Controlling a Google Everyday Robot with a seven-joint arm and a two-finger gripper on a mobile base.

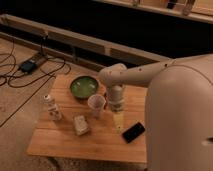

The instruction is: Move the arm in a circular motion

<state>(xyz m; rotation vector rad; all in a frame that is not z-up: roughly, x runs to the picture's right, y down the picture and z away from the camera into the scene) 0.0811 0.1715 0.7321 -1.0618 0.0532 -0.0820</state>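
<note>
Your arm [165, 95]: cream-white, small dark holes dotting shell. Your gripper [117, 106]: pale yellow, over table middle, just beside cup [96, 105], white. Bowl [83, 87] green. Phone [133, 132] black. Table [60, 142] warm tan wood. Cables [15, 80] black.
</note>
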